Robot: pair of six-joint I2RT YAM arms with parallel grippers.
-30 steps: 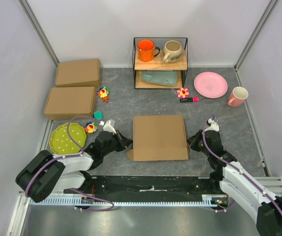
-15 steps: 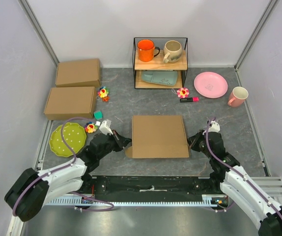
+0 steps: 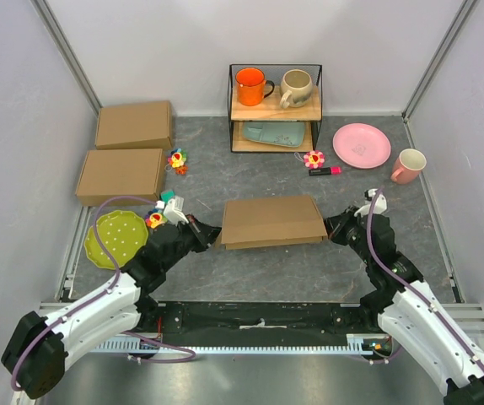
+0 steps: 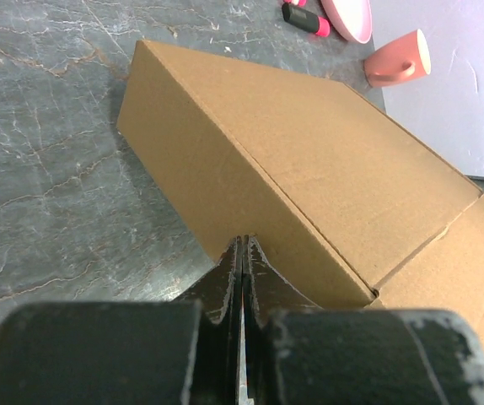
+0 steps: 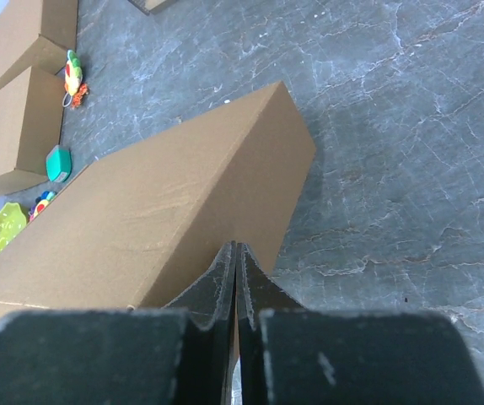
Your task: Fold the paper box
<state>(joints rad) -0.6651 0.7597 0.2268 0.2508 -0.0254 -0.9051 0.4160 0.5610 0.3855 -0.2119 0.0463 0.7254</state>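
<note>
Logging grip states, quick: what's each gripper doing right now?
Left gripper: closed on the paper box.
Right gripper: closed on the paper box.

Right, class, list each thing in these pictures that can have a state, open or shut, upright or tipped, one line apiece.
paper box: not yet closed, tilted, gripped at both ends
left gripper: shut on the paper box
right gripper: shut on the paper box
rear spare box: closed
front spare box: closed
orange mug: upright on the rack
beige mug: upright on the rack
pink mug: upright
pink plate: empty
</note>
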